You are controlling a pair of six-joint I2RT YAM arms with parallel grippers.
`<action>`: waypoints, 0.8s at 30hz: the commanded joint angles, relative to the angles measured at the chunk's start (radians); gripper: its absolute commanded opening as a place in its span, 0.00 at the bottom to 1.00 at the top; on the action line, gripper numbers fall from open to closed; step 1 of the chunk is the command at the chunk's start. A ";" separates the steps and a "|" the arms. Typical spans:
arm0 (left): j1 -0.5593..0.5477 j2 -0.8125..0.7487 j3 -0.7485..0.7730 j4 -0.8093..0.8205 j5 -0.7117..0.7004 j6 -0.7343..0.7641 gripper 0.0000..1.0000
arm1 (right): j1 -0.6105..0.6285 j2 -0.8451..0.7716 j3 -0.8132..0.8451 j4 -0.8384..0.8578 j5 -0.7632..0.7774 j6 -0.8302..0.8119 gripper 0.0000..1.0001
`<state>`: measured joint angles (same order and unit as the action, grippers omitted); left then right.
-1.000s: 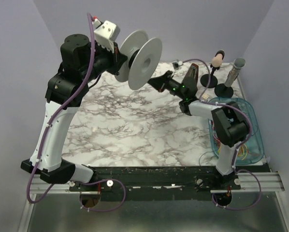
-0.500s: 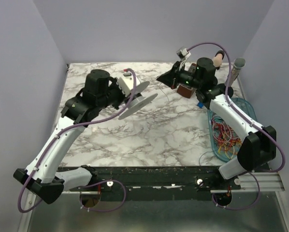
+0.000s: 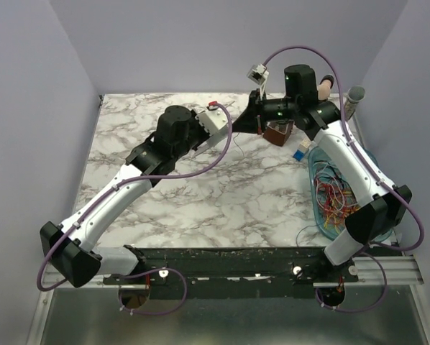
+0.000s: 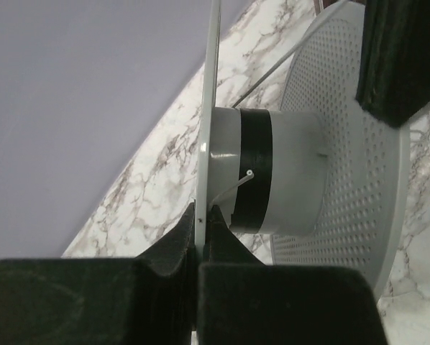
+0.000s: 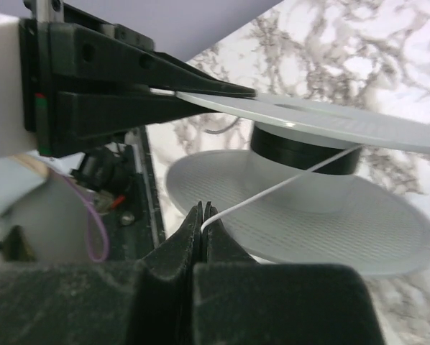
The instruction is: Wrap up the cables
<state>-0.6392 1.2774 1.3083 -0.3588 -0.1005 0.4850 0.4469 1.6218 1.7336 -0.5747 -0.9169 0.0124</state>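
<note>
Holding a taut wire in the gap between the spool's flanges

The left tool point(image 4: 200, 213) is pressed together on the thin rim of one flange of a white plastic spool point(image 4: 287, 180), carrying it above the marble-patterned desk point(image 3: 200, 194). The right tool point(image 5: 202, 214) is pinched together on a thin white wire point(image 5: 272, 188), just beside the spool. In the right wrist view the wire runs straight up and to the right from that pinch. It enters the gap between the two flanges and meets the hub at its black band point(image 5: 301, 154).

The wire therefore lies roughly across the spool's axis, which I judge is what winding needs. The right tool, nearer the free length, would have to circle the hub inside that gap without riding over a flange.

A tangle of thin red, orange, yellow and green cables point(image 3: 335, 200) lies in the translucent teal bin point(image 3: 323, 224) at the desk's right edge, well apart.
</note>
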 commanded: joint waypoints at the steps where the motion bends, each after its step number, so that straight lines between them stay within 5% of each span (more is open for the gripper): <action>1: 0.042 0.051 0.002 0.145 -0.260 -0.088 0.00 | 0.059 -0.053 0.049 0.033 -0.214 0.254 0.01; 8: 0.056 0.131 0.175 0.083 -0.251 -0.280 0.00 | 0.183 -0.040 -0.023 0.513 -0.168 0.690 0.01; 16: 0.096 0.211 0.523 -0.175 -0.096 -0.533 0.00 | 0.239 -0.108 -0.120 0.519 0.125 0.387 0.18; 24: 0.096 0.206 0.687 -0.273 -0.039 -0.577 0.00 | 0.246 -0.180 -0.388 0.711 0.239 0.213 0.53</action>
<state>-0.5369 1.5208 1.9121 -0.6125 -0.1665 -0.0227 0.7021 1.4712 1.4471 0.0105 -0.7586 0.3408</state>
